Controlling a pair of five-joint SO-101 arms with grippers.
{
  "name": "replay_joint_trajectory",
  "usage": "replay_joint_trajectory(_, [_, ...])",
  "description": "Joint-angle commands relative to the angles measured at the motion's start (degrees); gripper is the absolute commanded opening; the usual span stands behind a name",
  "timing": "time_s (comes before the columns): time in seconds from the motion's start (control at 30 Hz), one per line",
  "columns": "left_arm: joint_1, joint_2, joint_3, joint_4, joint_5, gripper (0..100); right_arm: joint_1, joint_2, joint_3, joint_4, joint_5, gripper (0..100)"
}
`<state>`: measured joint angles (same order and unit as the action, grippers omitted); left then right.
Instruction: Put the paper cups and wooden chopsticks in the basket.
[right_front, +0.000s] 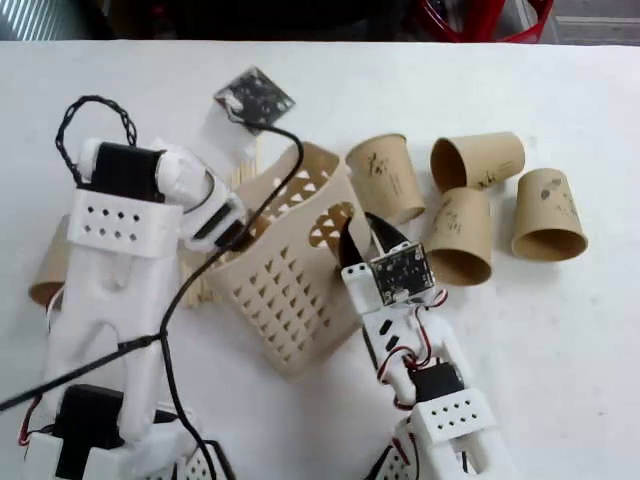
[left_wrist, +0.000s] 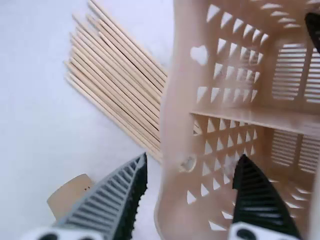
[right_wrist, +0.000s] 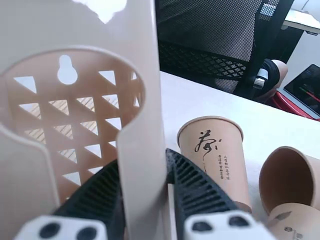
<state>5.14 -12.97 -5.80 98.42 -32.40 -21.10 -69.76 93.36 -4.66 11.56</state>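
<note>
Overhead, the basket (right_front: 285, 285) stands upright on the white table (right_front: 560, 350), with four paper cups (right_front: 460, 235) clustered at one side and a fifth cup (right_front: 45, 275) and the wooden chopsticks (right_front: 246, 165) at the other. From the left wrist, the left gripper (left_wrist: 194, 159) gapes wide astride the basket's wall, gripping nothing. From the right wrist, the right gripper (right_wrist: 142, 160) is clamped on the basket's rim.
</note>
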Motion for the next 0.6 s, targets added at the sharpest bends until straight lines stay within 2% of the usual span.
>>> replay_joint_trajectory(0.0, [0.66,0.13,5.71,-4.22,-8.44,28,-0.31,-0.75,-1.14,-1.98,-0.62,1.8])
replay_joint_trajectory(0.07, [0.66,0.13,8.70,-5.89,-10.81,26,-0.31,-0.75,-1.14,-1.98,-0.70,1.8])
replay_joint_trajectory(0.17, [0.75,0.13,12.04,-8.70,-13.10,15,-0.22,-0.75,-1.14,-1.98,-0.70,1.8])
replay_joint_trajectory(0.27, [0.84,0.13,13.10,-10.73,-13.01,6,-0.13,-0.75,-1.14,-1.98,-0.70,2.0])
replay_joint_trajectory(0.37, [2.42,-0.04,12.84,-10.81,-12.92,2,-0.04,-0.75,-1.14,-1.89,-0.70,2.1])
replay_joint_trajectory(0.47, [5.49,-0.31,12.75,-10.73,-9.58,2,0.13,-0.75,-0.88,-1.54,-0.35,2.2])
replay_joint_trajectory(0.57, [8.04,0.22,11.78,-10.73,-2.64,2,1.01,-0.66,-0.88,0.84,-0.18,2.6])
